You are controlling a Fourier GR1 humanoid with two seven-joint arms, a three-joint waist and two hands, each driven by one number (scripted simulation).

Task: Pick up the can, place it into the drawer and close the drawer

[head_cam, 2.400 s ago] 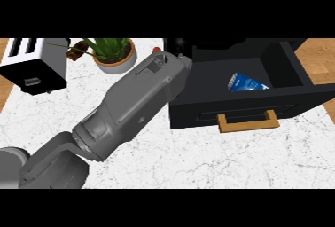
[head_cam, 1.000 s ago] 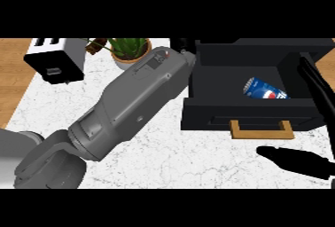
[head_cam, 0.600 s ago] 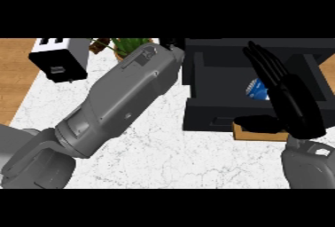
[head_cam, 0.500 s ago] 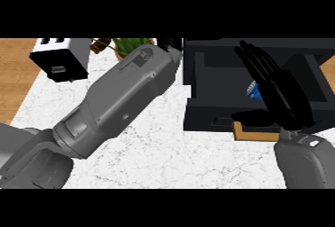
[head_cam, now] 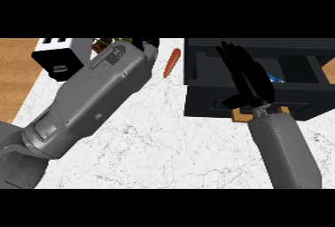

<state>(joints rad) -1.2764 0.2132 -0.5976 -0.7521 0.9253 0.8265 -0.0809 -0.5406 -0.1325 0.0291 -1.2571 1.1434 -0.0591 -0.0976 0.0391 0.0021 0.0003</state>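
Can [head_cam: 275, 80] lay inside the open drawer [head_cam: 209, 96] — I held my right hand [head_cam: 248, 83] straight-fingered and empty over its front edge, closing left to do.

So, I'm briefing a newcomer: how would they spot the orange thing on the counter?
Find the black drawer at the counter's right. Just left of its far corner lies a slim orange thing, between drawer and left forearm. Its neighbours are black or grey.

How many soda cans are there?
1. The can is inside the open drawer, at the right of the counter, mostly hidden behind the right hand. Only a blue bit shows. Another could hide under that hand.
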